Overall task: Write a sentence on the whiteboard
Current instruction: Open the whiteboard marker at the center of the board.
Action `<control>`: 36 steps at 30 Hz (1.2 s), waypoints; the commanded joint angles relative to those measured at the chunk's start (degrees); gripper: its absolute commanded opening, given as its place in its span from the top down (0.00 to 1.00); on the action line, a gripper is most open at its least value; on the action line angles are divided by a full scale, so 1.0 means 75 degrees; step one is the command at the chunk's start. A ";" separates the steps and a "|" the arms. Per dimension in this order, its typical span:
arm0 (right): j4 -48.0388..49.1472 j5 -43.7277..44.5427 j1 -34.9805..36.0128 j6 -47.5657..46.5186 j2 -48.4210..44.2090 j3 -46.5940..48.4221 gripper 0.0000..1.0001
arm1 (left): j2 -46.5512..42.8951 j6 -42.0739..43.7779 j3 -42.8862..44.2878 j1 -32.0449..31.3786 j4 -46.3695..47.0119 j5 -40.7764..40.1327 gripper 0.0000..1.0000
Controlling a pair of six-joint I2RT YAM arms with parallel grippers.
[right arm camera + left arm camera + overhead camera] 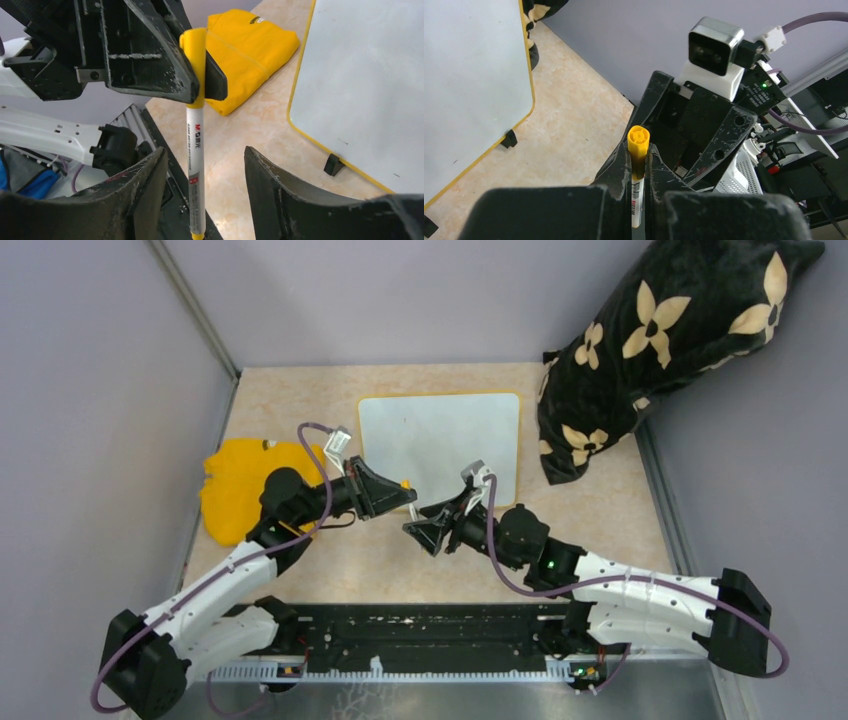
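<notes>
The whiteboard [440, 445] lies flat at the middle back of the table, white with a thin yellow rim; it is also in the left wrist view [474, 90] and the right wrist view [370, 90]. No sentence shows on its face. In front of it the two grippers meet over a marker [195, 145] with a white barrel and a yellow cap [638, 140]. My left gripper [400, 495] is shut on the cap end. My right gripper [204, 152] stands open, its fingers on either side of the barrel and clear of it.
A folded yellow cloth [245, 485] lies left of the board. A black pillow with cream flowers [660, 340] leans at the back right, just off the board's right side. Grey walls close in the table. A small black foot [332, 164] sticks out from the board's near edge.
</notes>
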 commanded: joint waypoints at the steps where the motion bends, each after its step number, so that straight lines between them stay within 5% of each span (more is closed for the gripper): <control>1: 0.0026 -0.0519 -0.0017 0.0413 -0.0142 0.0374 0.41 | -0.0273 -0.0104 0.0047 -0.0058 0.0320 0.0032 1.00; 23: 0.1125 -0.1176 -0.0440 0.1735 0.0370 0.0602 0.57 | -0.0677 -0.0232 -0.0116 -0.0060 0.0567 0.0292 1.00; 28: 0.1009 -0.1084 -0.0440 0.1849 0.0462 0.0614 0.77 | -0.0767 -0.0235 -0.0116 -0.0062 0.0567 0.0264 1.00; 31: 0.0962 -0.1110 -0.0440 0.1860 0.0455 0.0526 1.00 | -0.0870 -0.0179 -0.0025 -0.0060 0.0478 0.0102 1.00; 36: 0.0961 -0.1303 -0.0441 0.1860 0.0334 0.0217 1.00 | -0.1315 -0.0030 0.0134 -0.0062 0.0152 -0.0957 1.00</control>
